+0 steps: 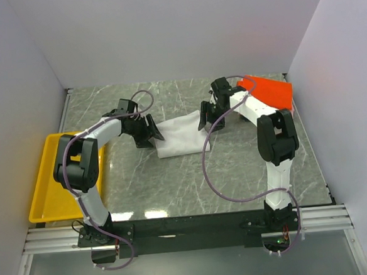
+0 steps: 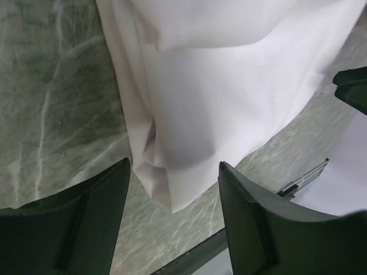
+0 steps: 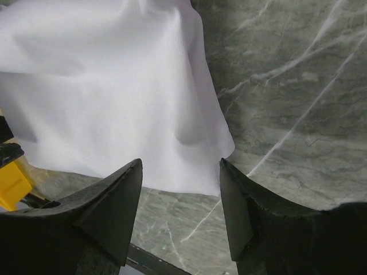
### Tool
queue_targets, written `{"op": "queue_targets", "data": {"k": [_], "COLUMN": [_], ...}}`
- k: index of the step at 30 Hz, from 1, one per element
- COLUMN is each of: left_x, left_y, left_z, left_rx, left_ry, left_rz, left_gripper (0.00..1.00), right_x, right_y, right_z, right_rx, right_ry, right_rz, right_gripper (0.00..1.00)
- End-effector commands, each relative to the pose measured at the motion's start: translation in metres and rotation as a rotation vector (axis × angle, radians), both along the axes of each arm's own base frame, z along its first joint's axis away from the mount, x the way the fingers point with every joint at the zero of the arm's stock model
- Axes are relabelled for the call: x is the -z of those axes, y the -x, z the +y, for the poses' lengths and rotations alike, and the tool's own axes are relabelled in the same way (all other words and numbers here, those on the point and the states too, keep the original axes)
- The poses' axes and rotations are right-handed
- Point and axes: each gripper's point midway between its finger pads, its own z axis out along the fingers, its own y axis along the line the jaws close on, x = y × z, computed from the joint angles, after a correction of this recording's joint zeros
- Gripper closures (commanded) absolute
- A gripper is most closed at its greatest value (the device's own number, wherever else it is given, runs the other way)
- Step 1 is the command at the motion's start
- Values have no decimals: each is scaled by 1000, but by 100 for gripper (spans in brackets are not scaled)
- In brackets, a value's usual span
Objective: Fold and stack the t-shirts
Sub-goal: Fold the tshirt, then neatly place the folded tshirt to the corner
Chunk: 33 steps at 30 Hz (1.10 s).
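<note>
The white t-shirt [image 1: 180, 136] lies folded into a small rectangle on the marble table, midway between the arms. My left gripper [image 1: 150, 133] is open at its left edge; in the left wrist view the shirt [image 2: 229, 86] hangs just beyond the open fingers [image 2: 86, 223]. My right gripper [image 1: 205, 120] is open at its right edge; in the right wrist view the shirt [image 3: 109, 97] lies just past the fingers [image 3: 241, 212]. A folded orange-red t-shirt [image 1: 270, 92] lies at the back right, behind the right arm. Pink and blue shirts are out of view.
A yellow plastic tray [image 1: 45, 185] sits at the table's left edge and shows as a corner in the right wrist view [image 3: 11, 183]. White walls enclose the table on three sides. A purple cable loops from the right arm over the table [image 1: 206, 173].
</note>
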Motion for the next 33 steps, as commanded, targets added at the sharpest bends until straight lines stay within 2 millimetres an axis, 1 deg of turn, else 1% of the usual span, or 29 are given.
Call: {"op": "queue_targets", "data": {"k": [1,3,4,6,11,12,14,16,20,21,24,26,27,28,30,31,32,33], "left_x": [8,13,16,21,28,28,28,28,38,41,50,54,56,57,60,61,63,65], "left_y": [10,16,17,20,18,15,12,8,10,11,15,17,18,18,20,21,22,22], "left_z": [7,11,14,18,14,12,11,8,10,11,12,13,13,14,15,16,16,16], "left_rx": [11,2,-10,-18,-20,-23,-32,-38,-40,-40,-32,-25,-21,-21,-19,-19,-15,-11], "left_ry": [-79,-103,-123,-139,-117,-110,-100,-86,-93,-99,-105,-108,-111,-115,-123,-126,-126,-127], "left_rz": [5,14,15,22,13,1,-6,-20,-13,-5,0,4,6,6,8,10,12,14], "left_gripper": [33,35,37,39,40,41,41,42,45,46,51,54,57,58,62,63,64,65], "right_x": [-17,-17,-15,-12,-12,-13,-12,-8,-9,-10,-6,2,1,4,10,11,17,19], "right_y": [-1,0,2,2,-1,-2,0,0,-1,-4,-4,-2,-3,-3,-4,-4,-4,-5], "right_z": [0,0,0,1,6,7,9,8,3,1,-1,-2,0,-3,-3,-3,-3,-3], "right_rx": [-9,-8,-9,-9,-40,-48,-73,-79,-86,-88,-112,-123,-134,-128,-133,-137,-138,-141], "right_ry": [-40,-45,-45,-45,-73,-83,-115,-131,-176,-187,-239,-267,-302,-314,-338,-353,-359,-366], "right_rz": [-62,-68,-61,-58,-66,-68,-62,-56,-70,-84,-86,-74,-81,-75,-65,-62,-49,-48], "right_gripper": [37,37,37,37,37,36,35,31,27,26,25,25,25,25,25,25,25,25]}}
